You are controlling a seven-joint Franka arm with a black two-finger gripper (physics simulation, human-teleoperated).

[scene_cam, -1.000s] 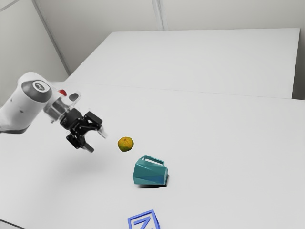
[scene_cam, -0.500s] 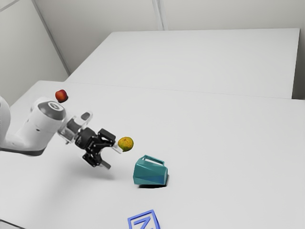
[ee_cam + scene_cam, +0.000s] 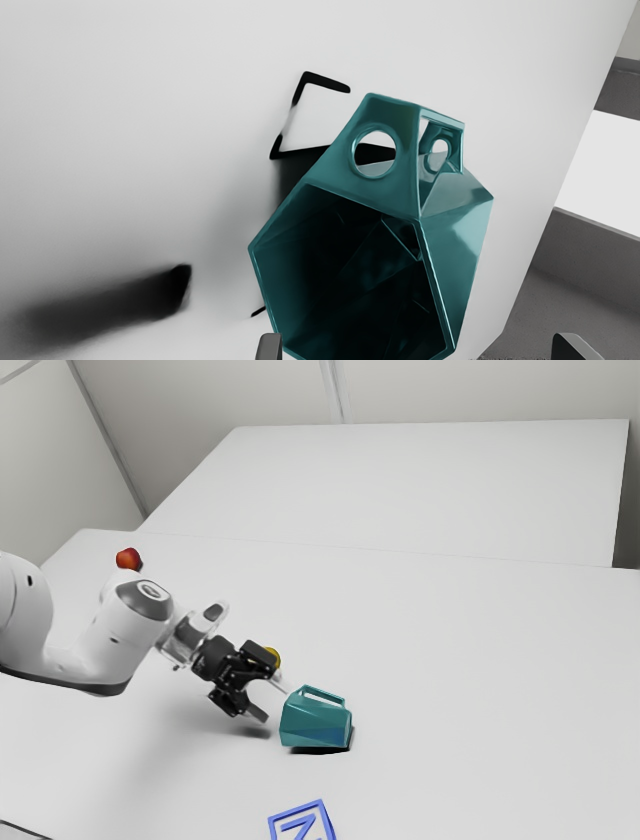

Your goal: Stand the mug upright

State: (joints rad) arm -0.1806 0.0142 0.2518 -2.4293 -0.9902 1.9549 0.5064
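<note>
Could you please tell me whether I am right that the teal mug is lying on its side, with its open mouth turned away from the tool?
Not quite: the teal mug does lie on its side, but its open mouth faces toward the tool, as the wrist view shows.

We see a glossy, smooth-faceted mug [image 3: 457, 250], ceramic or hard plastic, we can't tell which. Beneath it, the table [image 3: 450, 660] looks smooth and matt. Near the mug, we find smooth plastic-looking finishes on the blue frame [image 3: 295, 810] and the gripper's [image 3: 277, 705] low-sheen body.
</note>
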